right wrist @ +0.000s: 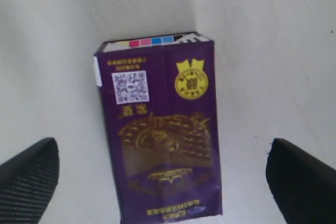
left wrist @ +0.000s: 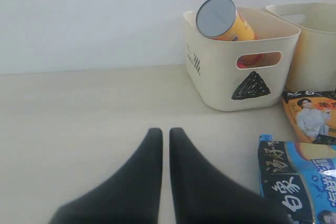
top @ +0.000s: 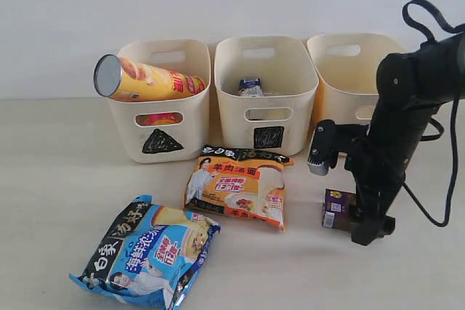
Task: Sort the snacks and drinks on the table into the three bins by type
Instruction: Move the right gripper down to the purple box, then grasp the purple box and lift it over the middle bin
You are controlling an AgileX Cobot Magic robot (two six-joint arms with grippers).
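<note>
A small purple box [right wrist: 160,129] lies flat on the table [top: 58,179], between the wide-apart fingers of my open right gripper [right wrist: 163,148]; neither finger touches it. In the exterior view this gripper [top: 361,224] points down over the box [top: 336,210], hiding its right part. My left gripper [left wrist: 165,130] is shut and empty over bare table, left of the blue-white noodle bag [left wrist: 299,182]. The yellow chip tube [top: 145,81] sticks out of the triangle bin [top: 161,141], with the pink tube [top: 158,118] showing through its slot. The blue-white carton [top: 251,87] stands in the square bin [top: 267,136].
The orange-white noodle bag [top: 236,186] lies in front of the square bin, and the blue-white bag [top: 149,252] lies near the table's front edge. The third bin [top: 345,70] stands at the back right, partly hidden by my right arm.
</note>
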